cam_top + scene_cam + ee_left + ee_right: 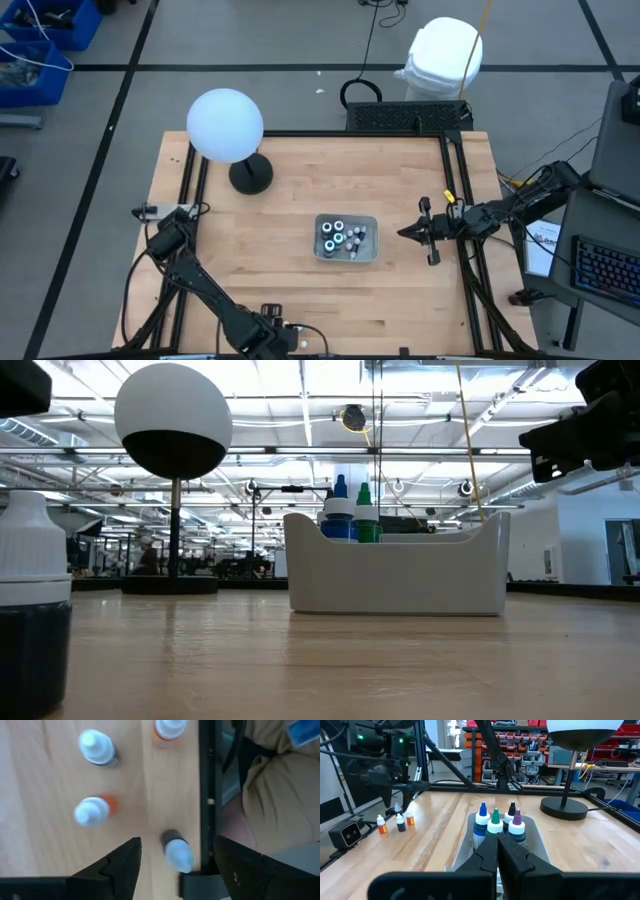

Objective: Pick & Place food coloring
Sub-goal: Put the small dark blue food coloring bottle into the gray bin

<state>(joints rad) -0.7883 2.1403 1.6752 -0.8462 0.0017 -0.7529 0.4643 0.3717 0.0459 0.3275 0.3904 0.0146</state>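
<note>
The food coloring is a set of tiny bottles. Several with coloured tips stand in the grey tray at mid-table, which also shows in the right wrist view. Several more stand on the wood near the table's near left edge: a dark one with a white cap, an orange one and two others. My left gripper points down, open. Its fingers stand either side of the dark white-capped bottle without touching it. My right gripper hangs shut and level, right of the tray.
A white globe lamp on a black base stands at the far left. A black frame rail runs close beside the bottle between my left fingers. A seated person's trousers show just beyond it. One dark bottle looms near the low camera.
</note>
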